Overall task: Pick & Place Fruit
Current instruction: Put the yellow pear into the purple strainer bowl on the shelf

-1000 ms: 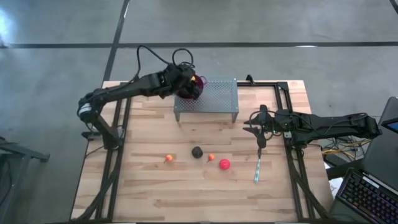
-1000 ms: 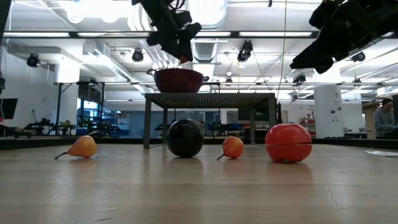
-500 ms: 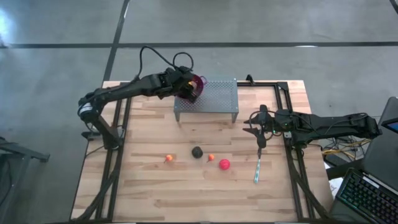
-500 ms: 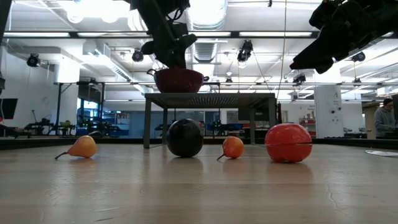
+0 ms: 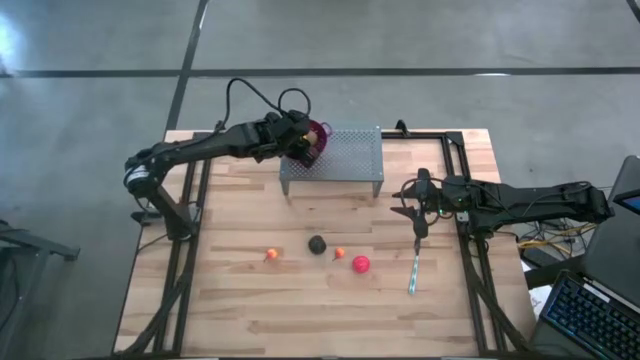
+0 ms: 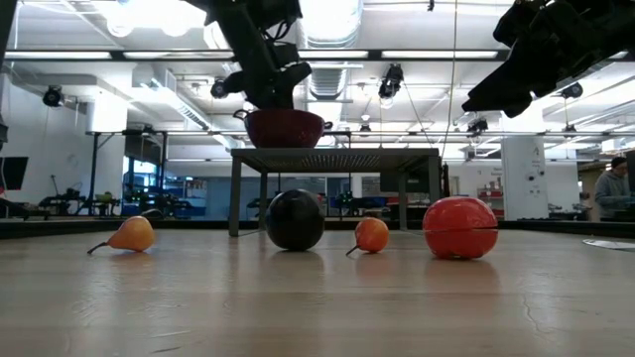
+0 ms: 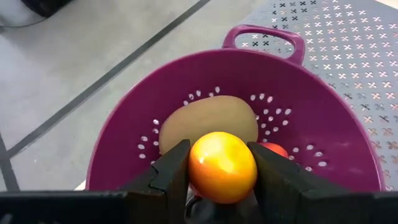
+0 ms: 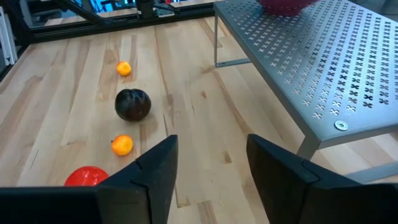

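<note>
A purple colander (image 7: 124, 124) stands on a perforated metal stand (image 5: 345, 155) at the table's far side. In it lie an olive-green oval fruit (image 7: 208, 121) and a red piece (image 7: 275, 149). My left gripper (image 5: 302, 143) hangs just over the colander, shut on a small orange fruit (image 7: 222, 167). On the wood lie a dark ball (image 5: 317, 244), two small orange fruits (image 5: 271, 255) (image 5: 339, 253) and a red ball (image 5: 360, 264). My right gripper (image 8: 211, 174) stands open above the table's right side, with nothing between its fingers. My left gripper pinches the orange fruit's two opposite sides (image 7: 194, 168) between its two fingers. The fingers slant down from the table's left. The fruit is clear of everything, just above the colander's inside and the oval fruit.
A slim teal stick (image 5: 413, 273) lies on the wood below my right gripper. Black frame rails run along the table's left and right sides. There is bare wood along the near edge.
My left gripper has sunk toward the colander with the orange fruit still between its fingers. The fruits on the table have kept their places.
</note>
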